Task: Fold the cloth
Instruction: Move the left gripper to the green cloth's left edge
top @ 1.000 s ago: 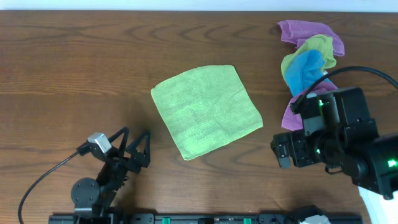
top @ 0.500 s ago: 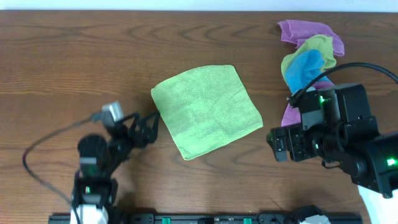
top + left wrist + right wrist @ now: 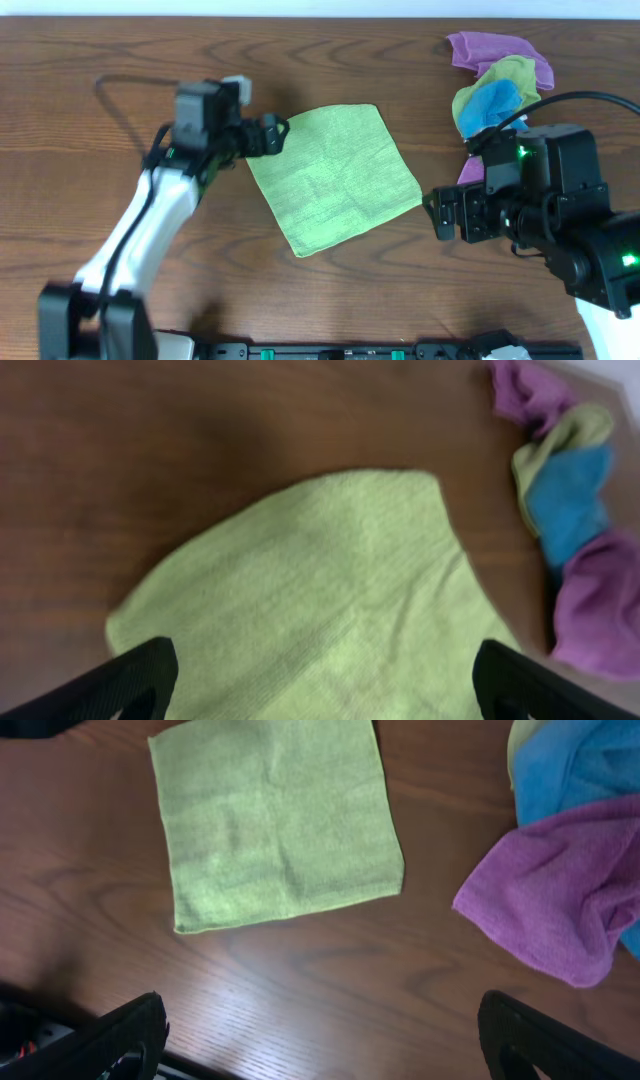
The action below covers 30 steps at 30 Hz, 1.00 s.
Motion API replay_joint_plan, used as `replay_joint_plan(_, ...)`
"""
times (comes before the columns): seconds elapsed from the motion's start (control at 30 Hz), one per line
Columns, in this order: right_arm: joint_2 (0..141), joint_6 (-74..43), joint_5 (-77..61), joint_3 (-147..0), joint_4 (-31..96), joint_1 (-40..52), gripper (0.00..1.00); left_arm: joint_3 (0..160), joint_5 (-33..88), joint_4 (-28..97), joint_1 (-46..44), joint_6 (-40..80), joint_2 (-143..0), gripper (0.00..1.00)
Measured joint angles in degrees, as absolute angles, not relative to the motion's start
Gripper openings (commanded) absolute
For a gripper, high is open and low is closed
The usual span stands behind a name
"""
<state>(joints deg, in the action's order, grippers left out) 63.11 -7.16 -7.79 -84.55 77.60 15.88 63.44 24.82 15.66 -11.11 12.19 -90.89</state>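
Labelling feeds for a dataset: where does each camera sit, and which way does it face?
Overhead: above the brown wooden table, looking straight down; left gripper, right gripper show.
Left wrist: on left arm, facing the flat light-green square cloth; own black fingertips show.
Right wrist: on right arm, facing down at the cloth; own fingertips show.
Shared: all see cloth and purple-green-blue cloth pile.

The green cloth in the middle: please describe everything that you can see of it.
The green cloth is one light green square of soft, finely textured fabric. It lies flat and unfolded on the wooden table, turned at an angle, with faint creases. The coloured pile to its right lies apart. The open left pincer is at its left corner; contact cannot be told.
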Motion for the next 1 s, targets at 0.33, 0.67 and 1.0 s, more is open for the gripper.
replay_joint_plan(0.33,63.1,-7.2,-7.8,-84.6,75.5,15.9,0.99,71.0,22.3,19.6,-12.1,8.5,-97.2,0.06)
replay_joint_plan(0.67,63.1,-7.2,-7.5,-84.6,72.6,15.9,0.99,71.1,17.9,22.8,-12.1,8.5,-100.2,0.06)
replay_joint_plan(1.0,63.1,-7.2,-6.6,-84.6,72.5,15.9,0.99,71.1,11.9,25.4,-12.3,10.0,-106.8,0.06)
